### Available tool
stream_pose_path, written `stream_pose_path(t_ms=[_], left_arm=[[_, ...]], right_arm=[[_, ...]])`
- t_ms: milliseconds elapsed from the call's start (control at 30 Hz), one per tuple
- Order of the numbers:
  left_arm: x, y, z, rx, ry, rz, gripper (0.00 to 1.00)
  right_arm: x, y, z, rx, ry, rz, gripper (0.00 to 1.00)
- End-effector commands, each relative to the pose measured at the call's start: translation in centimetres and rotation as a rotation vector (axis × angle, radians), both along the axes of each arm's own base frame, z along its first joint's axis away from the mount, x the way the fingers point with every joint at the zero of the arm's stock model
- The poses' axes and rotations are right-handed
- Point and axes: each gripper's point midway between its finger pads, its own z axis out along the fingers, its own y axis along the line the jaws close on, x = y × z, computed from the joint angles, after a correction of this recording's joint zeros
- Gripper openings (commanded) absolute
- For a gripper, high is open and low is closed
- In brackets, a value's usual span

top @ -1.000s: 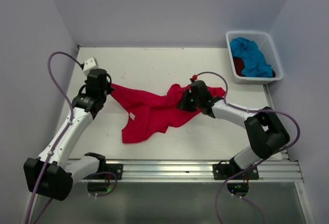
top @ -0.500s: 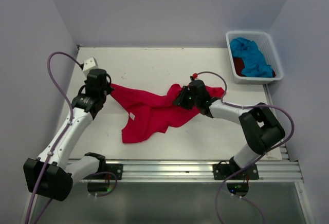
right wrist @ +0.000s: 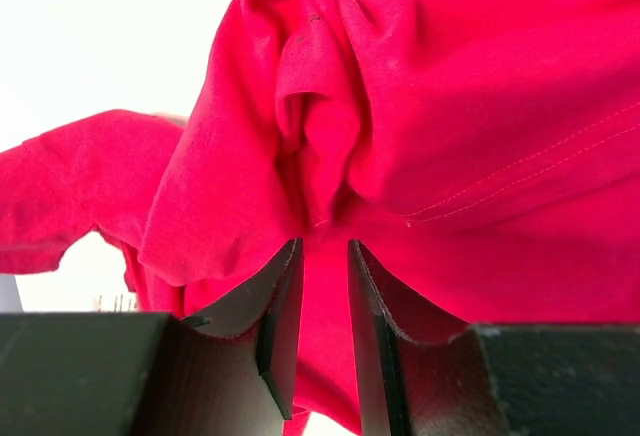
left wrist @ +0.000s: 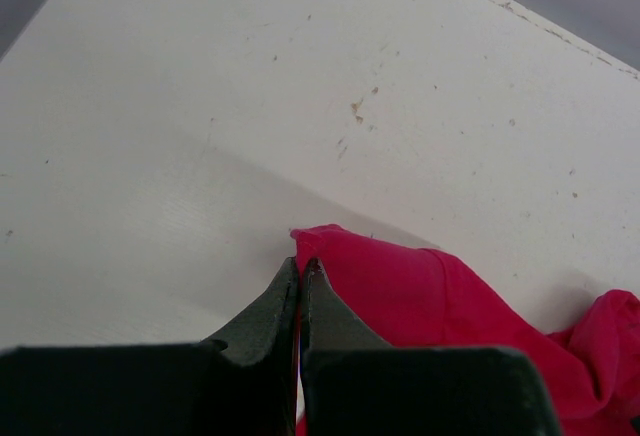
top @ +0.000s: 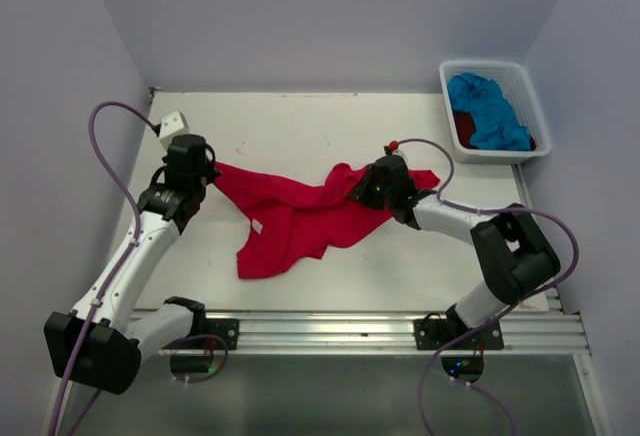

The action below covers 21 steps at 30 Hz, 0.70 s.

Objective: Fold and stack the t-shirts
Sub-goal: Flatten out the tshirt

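Here is the bright red-pink cloth t-shirt [top: 300,218], spread in a crumpled band across the middle of the white table [top: 300,126], with one flap trailing toward the near edge.

On the far left, the left gripper [left wrist: 302,268] has its jaws pressed together on the shirt's left corner. A thin sliver of red shows between the black fingers [left wrist: 265,311], and the rest of the cloth runs off to the right over the bare table. From above, that corner is drawn out to a point right at the left gripper [top: 205,171].

Over to the right gripper [right wrist: 322,248]: its jaws stand only a little apart, and a bunched fold of the red-pink cloth lies beyond them, gathered into deep creases just past the tips. A line of stitching runs across the cloth on the right. From above, this gripper [top: 362,188] sits at the shirt's raised right end, where the cloth humps up off the table.

At the far right corner, well apart from both arms, stands the white plastic basket [top: 497,64]. Inside it, the turquoise blue t-shirt [top: 487,106] lies heaped on top of the dark red t-shirt [top: 464,126], which peeks out along the left side.
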Motion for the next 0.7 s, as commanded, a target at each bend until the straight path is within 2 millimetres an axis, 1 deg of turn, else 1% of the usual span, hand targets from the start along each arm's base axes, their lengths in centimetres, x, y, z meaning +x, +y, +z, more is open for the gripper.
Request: stream_pose_path(t_ms=[0, 33, 67, 133, 167, 200, 267, 467, 500, 600, 667], left_arm=[[-0.1, 0.5, 0.5, 0.006, -0.025, 0.018, 0.00], [-0.1, 0.5, 0.5, 0.005, -0.023, 0.019, 0.00], [-0.1, 0.5, 0.6, 0.005, -0.026, 0.019, 0.00], [-0.2, 0.6, 0.6, 0.005, -0.027, 0.020, 0.00], [-0.2, 0.6, 0.6, 0.007, -0.026, 0.023, 0.00], [-0.3, 0.7, 0.6, 0.008, -0.025, 0.024, 0.00], [-0.3, 0.7, 0.7, 0.008, -0.028, 0.026, 0.00], [-0.4, 0.8, 0.8, 0.011, -0.030, 0.029, 0.00], [-0.4, 0.8, 0.8, 0.013, -0.030, 0.029, 0.00], [-0.4, 0.9, 0.6, 0.019, -0.023, 0.031, 0.00], [-0.5, 1.0, 0.6, 0.019, -0.022, 0.032, 0.00]], right_arm=[[1.0, -0.5, 0.8, -0.008, -0.039, -0.031, 0.29], [1.0, -0.1, 0.3, -0.001, -0.026, -0.020, 0.29], [1.2, 0.2, 0.4, 0.007, -0.027, -0.015, 0.29], [1.5, 0.7, 0.1, 0.025, -0.018, -0.007, 0.29], [1.8, 0.9, -0.3, 0.026, -0.012, -0.010, 0.29], [2.2, 1.1, -0.3, 0.035, -0.018, -0.016, 0.29], [2.4, 2.0, -0.8, 0.055, 0.001, 0.006, 0.29], [3.5, 3.2, -1.6, 0.081, 0.009, 0.023, 0.29], [3.5, 3.5, -2.0, 0.086, 0.019, 0.031, 0.29], [3.6, 4.0, -2.0, 0.108, 0.019, 0.041, 0.30], [3.5, 4.0, -1.8, 0.111, 0.011, 0.042, 0.30]])
